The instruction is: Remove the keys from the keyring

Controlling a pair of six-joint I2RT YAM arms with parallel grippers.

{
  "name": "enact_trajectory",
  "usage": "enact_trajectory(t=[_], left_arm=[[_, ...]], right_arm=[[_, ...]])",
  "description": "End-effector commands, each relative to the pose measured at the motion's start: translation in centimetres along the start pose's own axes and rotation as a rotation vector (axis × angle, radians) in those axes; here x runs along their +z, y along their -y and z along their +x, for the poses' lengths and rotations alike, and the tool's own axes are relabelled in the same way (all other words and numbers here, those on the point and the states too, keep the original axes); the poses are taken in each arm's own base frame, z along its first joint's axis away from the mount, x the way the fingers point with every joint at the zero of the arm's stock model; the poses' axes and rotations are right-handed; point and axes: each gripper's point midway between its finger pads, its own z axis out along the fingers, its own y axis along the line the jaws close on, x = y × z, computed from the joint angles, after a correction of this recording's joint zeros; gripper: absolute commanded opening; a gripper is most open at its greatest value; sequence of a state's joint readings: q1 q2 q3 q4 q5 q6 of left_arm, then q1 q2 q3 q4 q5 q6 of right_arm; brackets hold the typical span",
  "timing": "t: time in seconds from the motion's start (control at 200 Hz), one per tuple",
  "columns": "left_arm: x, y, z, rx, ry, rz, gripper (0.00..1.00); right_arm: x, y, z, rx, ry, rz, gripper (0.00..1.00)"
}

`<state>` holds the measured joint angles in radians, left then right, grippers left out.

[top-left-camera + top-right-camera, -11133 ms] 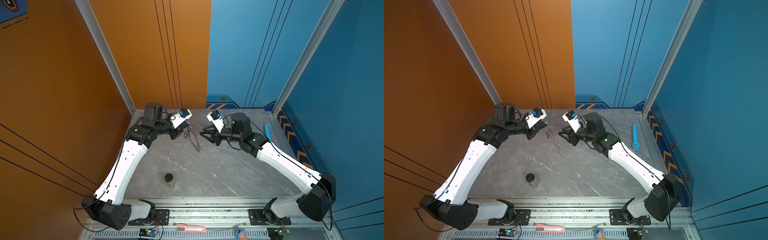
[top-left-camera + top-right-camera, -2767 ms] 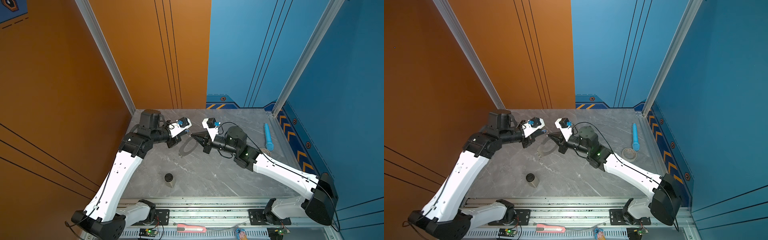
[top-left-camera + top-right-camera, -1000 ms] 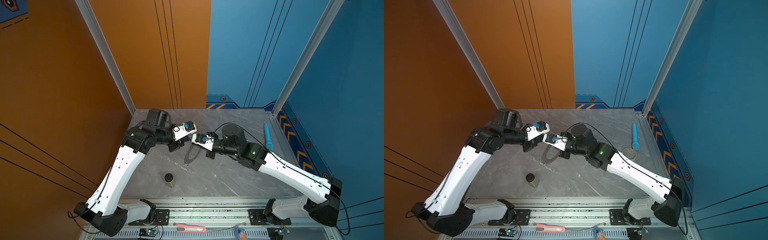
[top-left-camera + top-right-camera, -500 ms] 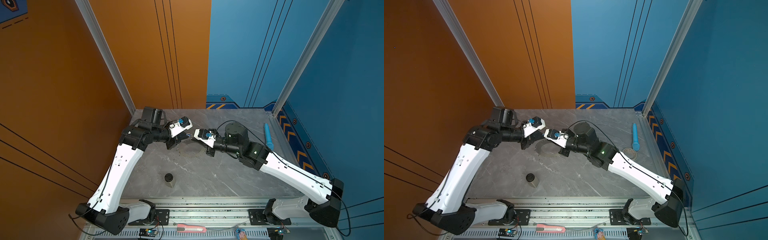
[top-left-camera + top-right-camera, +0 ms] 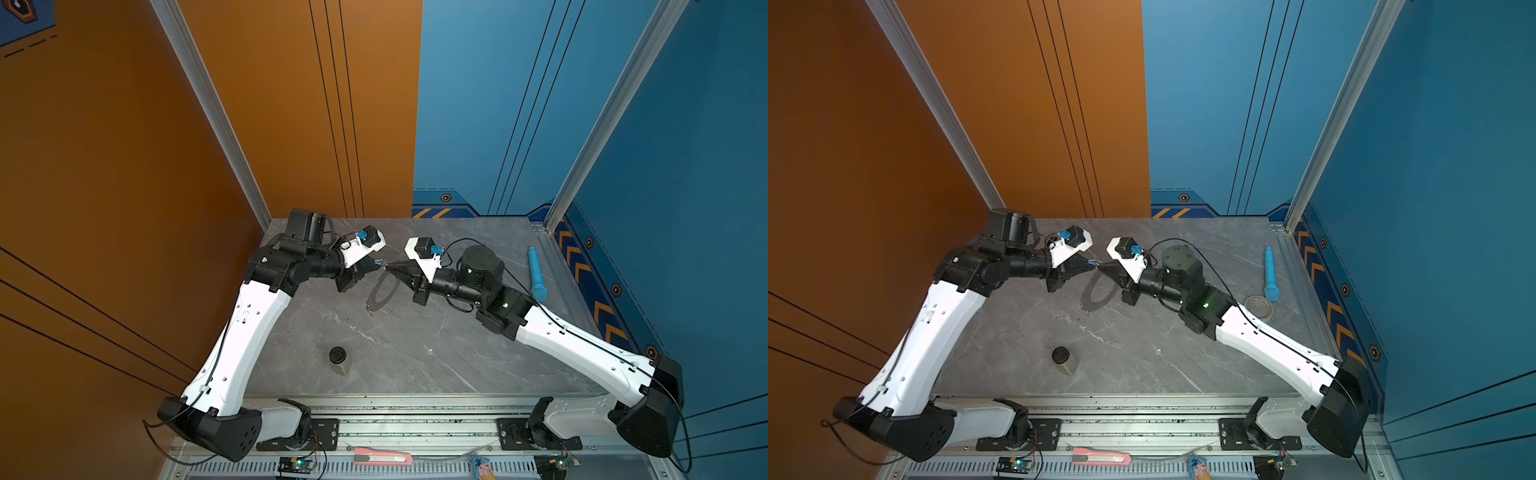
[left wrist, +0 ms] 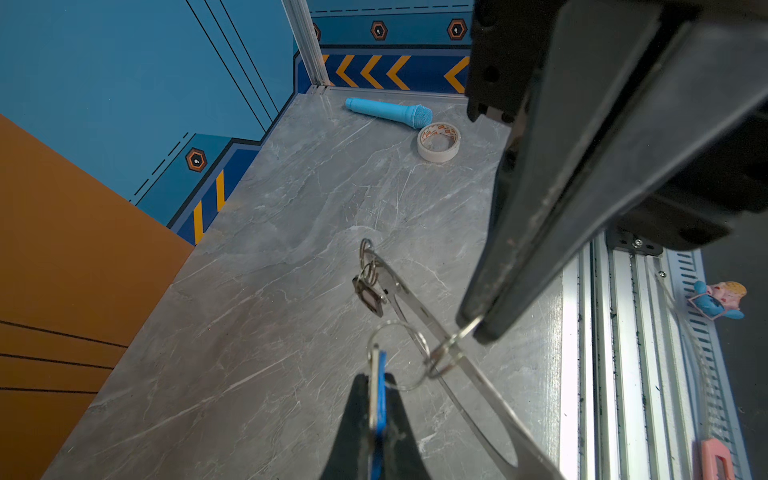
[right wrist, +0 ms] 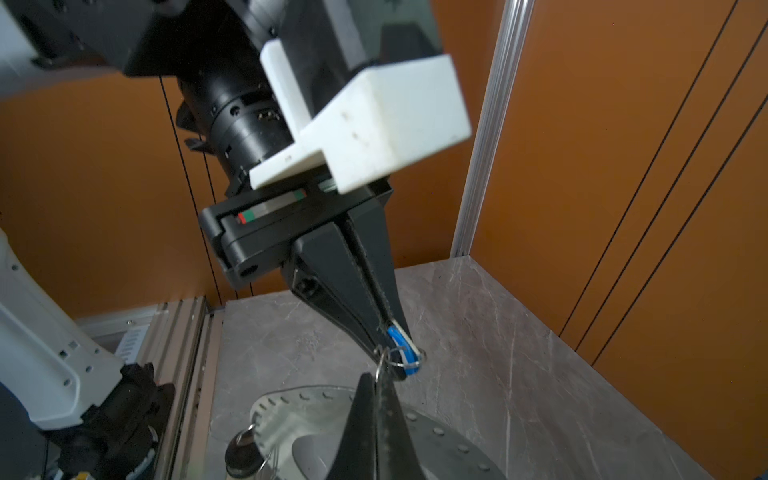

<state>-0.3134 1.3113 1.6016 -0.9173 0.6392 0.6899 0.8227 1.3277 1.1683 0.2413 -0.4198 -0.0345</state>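
Both arms are stretched inward over the grey marbled table (image 5: 415, 345), with the tips nearly meeting just left of centre in both top views. The left gripper (image 5: 375, 263) is clamped on the flat plastic blue key (image 6: 377, 388). The right gripper (image 5: 390, 269) is pinched shut on a thin wire loop (image 6: 446, 351). Below them the shiny, flat metal keyring (image 6: 415, 309) is held tilted, and the black key (image 6: 369, 297) is hung from its rim.

Flat shiny keyring (image 6: 415, 311) hangs tilted, blue key (image 6: 377, 390) and black key (image 6: 369, 296) attached.
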Motion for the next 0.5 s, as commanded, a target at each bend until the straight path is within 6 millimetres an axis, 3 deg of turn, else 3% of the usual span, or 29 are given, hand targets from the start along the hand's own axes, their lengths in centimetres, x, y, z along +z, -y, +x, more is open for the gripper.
enact_trajectory(t=[0.0,0.245,0.496], left_arm=[[-0.3,-0.7,-1.0,0.000,0.023,-0.030,0.00],[-1.1,-0.3,-1.5,0.006,0.040,-0.041,0.00],[-2.6,0.1,-3.3,0.034,0.103,-0.075,0.00]], right_arm=[[-1.0,-0.2,-5.4,0.088,0.239,-0.042,0.00],[-1.3,1.3,-6.3,0.212,0.358,-0.007,0.00],[-1.0,2.0,-5.7,0.281,0.384,0.007,0.00]])
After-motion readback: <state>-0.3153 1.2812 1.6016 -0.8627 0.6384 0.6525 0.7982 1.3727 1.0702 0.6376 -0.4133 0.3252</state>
